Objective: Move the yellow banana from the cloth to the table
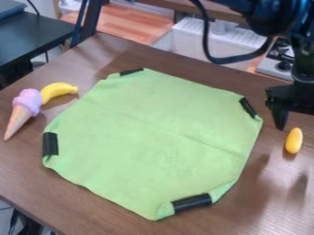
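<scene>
Green cloth (147, 133) taped down; yellow banana (58, 91) already on table (61, 197), touching toy ice-cream cone (25, 108), so grasping could drag both; gripper (293, 108) open; lowering might bump nearby oblong yellow toy (294, 140)

The black arm (255, 16) is at the upper right. Its hand (294, 98) hangs downward by the right edge.

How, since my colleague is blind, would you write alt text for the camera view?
A yellow toy banana lies on a brown table, off the green cloth, beside a purple-topped toy ice-cream cone. A black robot arm hangs at the right, near a small yellow-orange oval object.
</scene>
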You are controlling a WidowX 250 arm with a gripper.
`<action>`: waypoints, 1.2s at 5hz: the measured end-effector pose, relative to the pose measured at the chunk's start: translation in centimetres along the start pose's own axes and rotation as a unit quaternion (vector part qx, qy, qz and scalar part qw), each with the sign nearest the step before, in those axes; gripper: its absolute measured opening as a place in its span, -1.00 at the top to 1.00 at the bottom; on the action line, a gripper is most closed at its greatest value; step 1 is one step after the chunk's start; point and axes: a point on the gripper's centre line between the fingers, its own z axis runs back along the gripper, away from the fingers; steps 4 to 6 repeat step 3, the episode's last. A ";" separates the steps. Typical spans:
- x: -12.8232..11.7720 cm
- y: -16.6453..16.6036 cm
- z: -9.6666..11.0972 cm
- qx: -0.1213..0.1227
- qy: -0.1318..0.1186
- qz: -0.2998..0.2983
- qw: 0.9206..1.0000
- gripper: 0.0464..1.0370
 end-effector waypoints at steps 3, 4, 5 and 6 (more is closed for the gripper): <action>-4.1 8.7 8.7 -0.014 0.004 0.009 1.000 -0.93; -4.1 8.7 8.7 -0.014 0.004 0.009 1.000 -0.93; -4.1 8.7 8.7 -0.014 0.004 0.009 1.000 -0.93; -4.1 8.7 8.7 -0.014 0.004 0.009 1.000 -0.93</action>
